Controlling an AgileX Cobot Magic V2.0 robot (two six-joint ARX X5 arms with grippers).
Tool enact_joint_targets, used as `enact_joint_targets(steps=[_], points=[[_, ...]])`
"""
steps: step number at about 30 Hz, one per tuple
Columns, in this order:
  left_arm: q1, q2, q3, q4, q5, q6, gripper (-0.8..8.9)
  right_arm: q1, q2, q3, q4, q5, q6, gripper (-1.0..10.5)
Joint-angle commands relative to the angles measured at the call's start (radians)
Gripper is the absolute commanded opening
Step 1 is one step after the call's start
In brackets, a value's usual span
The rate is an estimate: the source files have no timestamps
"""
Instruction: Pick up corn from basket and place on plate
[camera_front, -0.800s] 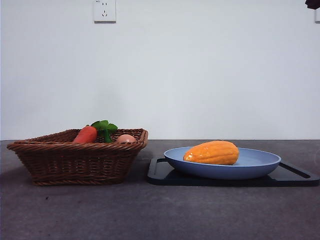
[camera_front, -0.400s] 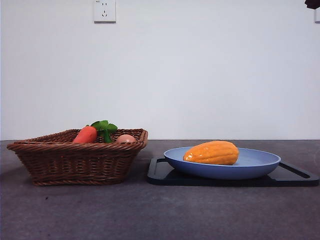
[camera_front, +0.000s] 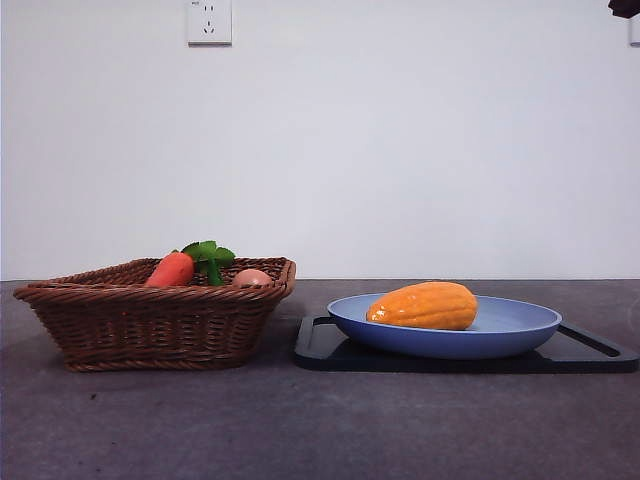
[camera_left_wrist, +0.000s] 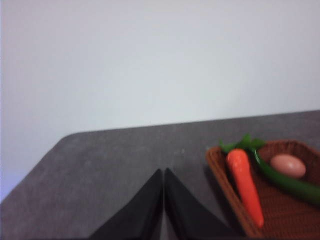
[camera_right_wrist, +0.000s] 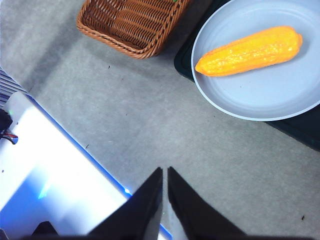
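Across the lower half of the front view the grey tabletop (camera_front: 320, 430) carries everything, and nothing on it is being handled. At lower left stands the basket (camera_front: 160, 320), well clear of both tools; at lower right a black tray (camera_front: 590, 352) lies just beside it, with the plate (camera_front: 510, 330) resting on top. The corn (camera_front: 424, 306) lies on its side in the plate, left of the plate's middle, touching nothing else. In the basket remain a carrot (camera_front: 172, 270) with green leaves and, beside it, a small egg (camera_front: 251, 277).

The right tool (camera_right_wrist: 164, 172) hangs high above bare tabletop, seen in its wrist view at lower centre, jaws pressed almost together and gripping nothing; the corn and plate sit well away at that frame's upper right. The left tool (camera_left_wrist: 163, 175) is likewise closed to a thin seam and empty, near the basket's outer end but apart from it.

By my reading the placing step is done: the corn is out of the basket and on the plate. The next move calls for little more than both arms waiting clear; no further grasp looks needed.
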Motion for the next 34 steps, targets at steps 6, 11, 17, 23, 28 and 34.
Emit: enact_joint_targets(steps=[6, 11, 17, 23, 28, 34], points=[[0.003, -0.106, -0.09, -0.1, 0.002, -0.001, 0.06, 0.002, 0.008, 0.02, 0.01, -0.002, -0.009, 0.0], [0.003, -0.141, -0.095, -0.224, 0.002, -0.001, 0.06, 0.002, 0.008, 0.02, 0.01, -0.002, -0.01, 0.0], [0.003, -0.168, -0.134, -0.243, 0.002, -0.043, 0.06, 0.002, 0.008, 0.02, 0.014, -0.002, -0.009, 0.0], [0.003, -0.168, -0.134, -0.295, 0.003, -0.069, 0.06, 0.002, 0.008, 0.02, 0.014, -0.002, -0.01, 0.0], [0.003, -0.167, -0.134, -0.294, 0.003, -0.084, 0.06, 0.001, 0.008, 0.02, 0.016, -0.002, -0.01, 0.0], [0.003, -0.167, -0.134, -0.294, 0.003, -0.084, 0.06, 0.002, 0.008, 0.02, 0.049, -0.002, -0.009, 0.0]])
